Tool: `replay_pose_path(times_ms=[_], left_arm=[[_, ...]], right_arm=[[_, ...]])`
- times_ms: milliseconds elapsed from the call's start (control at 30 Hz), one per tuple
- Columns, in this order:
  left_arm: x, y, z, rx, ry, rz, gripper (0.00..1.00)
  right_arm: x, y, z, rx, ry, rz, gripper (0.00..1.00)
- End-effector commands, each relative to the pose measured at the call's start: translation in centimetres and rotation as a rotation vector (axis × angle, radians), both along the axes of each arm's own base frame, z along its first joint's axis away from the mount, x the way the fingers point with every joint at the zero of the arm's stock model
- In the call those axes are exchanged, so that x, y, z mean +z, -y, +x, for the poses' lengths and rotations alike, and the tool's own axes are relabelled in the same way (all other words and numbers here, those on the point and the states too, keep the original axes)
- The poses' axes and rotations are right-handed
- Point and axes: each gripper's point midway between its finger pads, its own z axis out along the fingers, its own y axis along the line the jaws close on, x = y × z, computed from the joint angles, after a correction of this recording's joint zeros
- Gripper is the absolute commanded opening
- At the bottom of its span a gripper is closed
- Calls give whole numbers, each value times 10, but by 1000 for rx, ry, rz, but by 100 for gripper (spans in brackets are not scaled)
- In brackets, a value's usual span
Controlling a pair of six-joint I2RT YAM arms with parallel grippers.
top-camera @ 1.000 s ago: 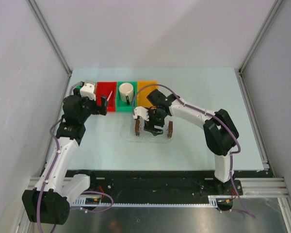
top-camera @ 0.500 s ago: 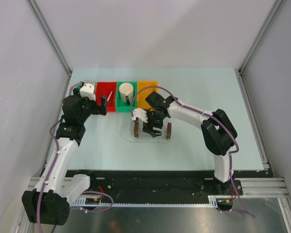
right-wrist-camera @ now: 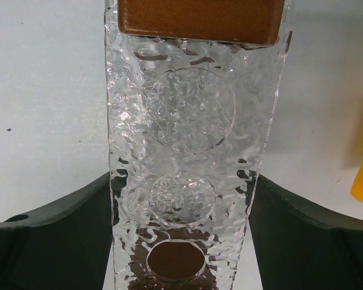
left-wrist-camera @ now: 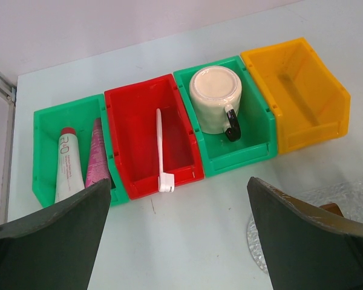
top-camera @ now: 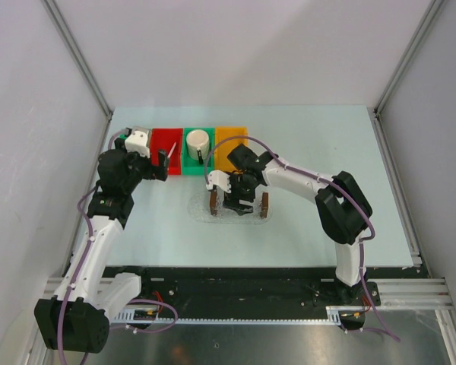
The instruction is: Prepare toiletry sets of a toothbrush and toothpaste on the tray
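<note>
I take the red bin (left-wrist-camera: 151, 130) as my marker on the worktop (top-camera: 311, 152); the toothbrush (left-wrist-camera: 160, 148) lies inside it, lengthwise, with its head at the near wall; the toothpaste (left-wrist-camera: 97, 162), the pink tube, lies in the green bin (left-wrist-camera: 45, 136) touching the red bin's left wall, next to a white tube (left-wrist-camera: 65, 164); the other green bin (left-wrist-camera: 257, 124), touching the red bin's right wall, holds a cream mug (left-wrist-camera: 215, 96), and the orange bin (left-wrist-camera: 296, 90) stands one place further right.

My left claw (left-wrist-camera: 178, 193) hangs just in front of the red bin, spread wide and holding nothing.

The tray (right-wrist-camera: 187, 121) sits to the right of the red bin and nearer the arm bases, over the oval mat (top-camera: 201, 214); my right claw (right-wrist-camera: 181, 181) straddles it across its width, one finger against each long edge, pinching it; a brown block (right-wrist-camera: 196, 18) caps its far end; nothing lies in it.
</note>
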Motion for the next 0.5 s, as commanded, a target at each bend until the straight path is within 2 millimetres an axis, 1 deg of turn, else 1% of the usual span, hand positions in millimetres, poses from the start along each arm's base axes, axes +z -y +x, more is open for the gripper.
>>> replay_pose_path(times_ms=[0, 233, 467], left_arm=[[15, 2, -1, -43, 58, 42, 100], [14, 2, -2, -44, 55, 42, 100], [13, 3, -1, -50, 53, 39, 100]], right_arm=[[-10, 10, -3, 1, 11, -50, 33], [-11, 13, -3, 0, 15, -61, 38], [-8, 13, 0, -10, 28, -56, 46]])
